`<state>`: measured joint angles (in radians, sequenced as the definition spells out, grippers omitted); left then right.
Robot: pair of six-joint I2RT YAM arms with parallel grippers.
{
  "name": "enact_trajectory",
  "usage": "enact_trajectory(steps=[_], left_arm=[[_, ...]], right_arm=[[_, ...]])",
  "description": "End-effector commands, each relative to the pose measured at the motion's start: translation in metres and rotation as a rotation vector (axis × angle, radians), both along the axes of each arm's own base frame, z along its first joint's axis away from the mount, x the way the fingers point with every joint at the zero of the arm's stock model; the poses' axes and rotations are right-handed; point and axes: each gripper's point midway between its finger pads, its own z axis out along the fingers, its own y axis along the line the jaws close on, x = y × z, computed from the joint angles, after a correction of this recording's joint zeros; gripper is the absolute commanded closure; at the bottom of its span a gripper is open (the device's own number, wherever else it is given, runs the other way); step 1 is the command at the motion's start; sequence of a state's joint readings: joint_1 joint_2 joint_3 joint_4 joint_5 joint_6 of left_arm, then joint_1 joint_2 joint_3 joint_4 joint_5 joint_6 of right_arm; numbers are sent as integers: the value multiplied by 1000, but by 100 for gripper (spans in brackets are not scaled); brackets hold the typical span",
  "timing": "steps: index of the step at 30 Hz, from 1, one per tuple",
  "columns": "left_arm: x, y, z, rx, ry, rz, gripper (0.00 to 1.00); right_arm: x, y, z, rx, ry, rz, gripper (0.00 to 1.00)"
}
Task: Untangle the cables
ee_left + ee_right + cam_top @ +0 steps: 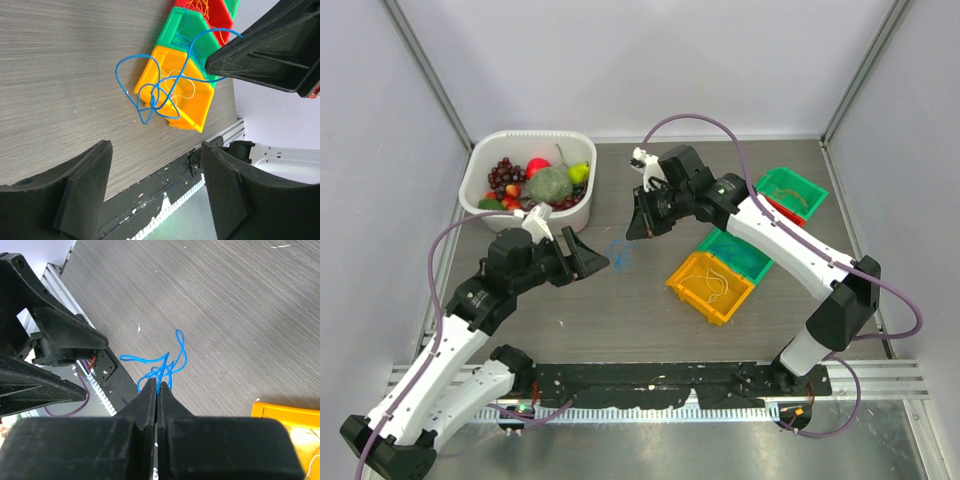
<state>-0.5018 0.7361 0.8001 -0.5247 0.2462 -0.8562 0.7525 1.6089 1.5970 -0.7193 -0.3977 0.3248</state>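
The blue cable (pixel 620 250) is, in the top view, only a small thin scribble over the grey table (pixel 620 320), just under the tip of my right claw (pixel 635 228) and just beside my left claw (pixel 595 262). In my left wrist view the blue cable (pixel 156 95) is a very thin wire with several loose loops that cross in one knot. It hangs from the closed tip of my right claw, in front of the yellow bin (pixel 195 105), where a white cable (pixel 182 90) lies. The fingers of my left claw (pixel 156 155) stand wide apart, with nothing between them. In my right wrist view the fingers are pressed together on the blue cable (pixel 162 371), and its loops spread out past the tips. I cannot tell if the loops touch the table.
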Motion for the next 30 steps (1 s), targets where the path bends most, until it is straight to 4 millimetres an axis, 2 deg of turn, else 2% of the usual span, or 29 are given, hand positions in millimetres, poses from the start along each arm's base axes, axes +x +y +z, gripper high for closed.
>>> enact_trajectory(steps=[1, 9, 12, 15, 17, 18, 20, 21, 23, 25, 26, 29, 30], left_arm=[[6, -5, 24, -62, -90, -6, 22], [19, -16, 16, -69, -62, -21, 17], [22, -20, 11, -62, -38, -33, 17], [24, -22, -4, -37, 2, -41, 17], [27, -20, -26, 0, 36, -27, 19], [28, -12, -46, 52, 82, 8, 21], [33, 8, -84, 148, 143, 90, 26], [34, 16, -101, 161, 182, 119, 27], [36, 24, -118, 121, 232, 150, 33], [34, 25, -117, 97, 218, 145, 38], [34, 23, -109, 86, 183, 122, 40], [26, 17, -70, 22, 40, 56, 43], [23, 16, -63, 8, 14, 44, 43]], right_arm=[[-13, 6, 43, 134, -31, 73, 99], [-21, 18, 61, 232, 40, 76, 99], [-22, 23, 73, 285, 49, 72, 99], [-24, 28, 92, 348, 62, 71, 99], [-29, 30, 111, 407, 68, 82, 99], [-30, 31, 117, 426, 83, 79, 99], [-36, 31, 146, 488, 70, 99, 99], [-38, 31, 154, 505, 63, 106, 99], [-43, 28, 178, 551, 49, 113, 99], [-44, 24, 193, 567, 24, 103, 99], [-44, 21, 199, 573, 4, 99, 99], [-39, 17, 195, 555, 6, 81, 99], [-37, 16, 195, 556, 1, 78, 99]])
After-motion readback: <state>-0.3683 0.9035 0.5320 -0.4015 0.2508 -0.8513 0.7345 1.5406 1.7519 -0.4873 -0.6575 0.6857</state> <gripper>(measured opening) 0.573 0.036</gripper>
